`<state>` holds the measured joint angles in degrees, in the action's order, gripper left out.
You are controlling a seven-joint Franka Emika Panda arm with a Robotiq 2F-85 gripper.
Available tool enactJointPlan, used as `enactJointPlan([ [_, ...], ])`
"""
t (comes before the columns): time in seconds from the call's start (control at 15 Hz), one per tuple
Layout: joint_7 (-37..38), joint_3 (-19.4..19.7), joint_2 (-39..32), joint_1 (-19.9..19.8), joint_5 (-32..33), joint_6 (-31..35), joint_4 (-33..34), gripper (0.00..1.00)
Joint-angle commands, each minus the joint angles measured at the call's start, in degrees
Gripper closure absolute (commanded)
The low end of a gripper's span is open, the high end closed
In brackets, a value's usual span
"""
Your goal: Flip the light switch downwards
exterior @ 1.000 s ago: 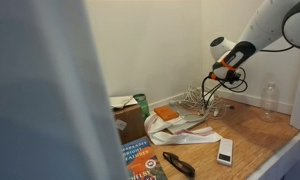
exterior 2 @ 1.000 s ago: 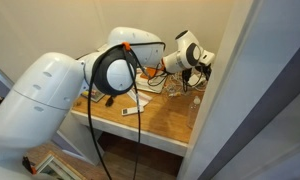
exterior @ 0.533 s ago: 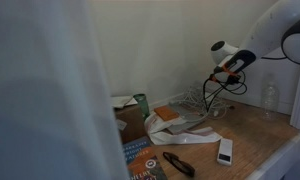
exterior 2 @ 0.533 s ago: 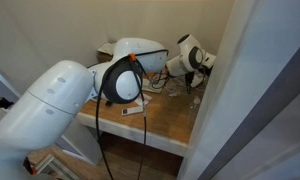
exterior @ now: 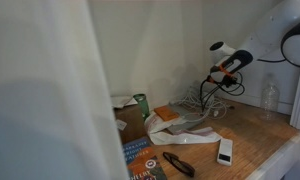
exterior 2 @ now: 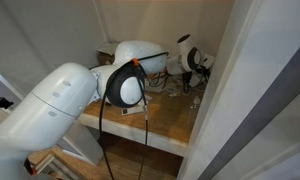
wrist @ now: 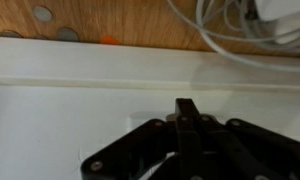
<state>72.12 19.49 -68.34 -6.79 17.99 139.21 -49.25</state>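
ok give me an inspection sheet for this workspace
surface: wooden desk, crowded toward the wall
job's things: switch not made out in any view
clutter: remote, book, box, bottle
grippers: gripper shut, empty, pointed at the wall above the desk
cables: tangle on the desk by the wall, below the gripper
surroundings: pale wall; blurred panel blocks part of an exterior view

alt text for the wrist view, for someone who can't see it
The black tool, its fingers closed together, points at a plain white wall. Above it in the picture run a white baseboard and a wooden desk with white cables lying on it.
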Motion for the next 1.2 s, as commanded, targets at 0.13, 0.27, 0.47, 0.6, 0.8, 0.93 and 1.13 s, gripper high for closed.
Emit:
enactJointPlan([
  [0.13, -14.5, -8.9, 12.0, -0.4, -5.0, -15.5, -6.4, 0.69],
  [0.27, -18.4, -10.3, 15.6, -0.4, -5.7, -22.9, -7.4, 0.56],
  [0.47, -26.1, -12.9, 21.0, -0.9, -6.4, -29.3, -10.7, 0.34],
  [0.6, -31.2, -14.7, 24.2, -1.4, -7.4, -30.6, -13.7, 0.21],
  [0.8, -38.8, -16.9, 29.3, -2.1, -8.6, -30.4, -20.0, 0.00],
  [0.93, -44.8, -15.6, 32.6, -1.1, -11.3, -29.8, -25.1, 0.00],
  [1.13, -54.1, -15.9, 37.0, -1.6, -14.1, -30.2, -31.6, 0.00],
])
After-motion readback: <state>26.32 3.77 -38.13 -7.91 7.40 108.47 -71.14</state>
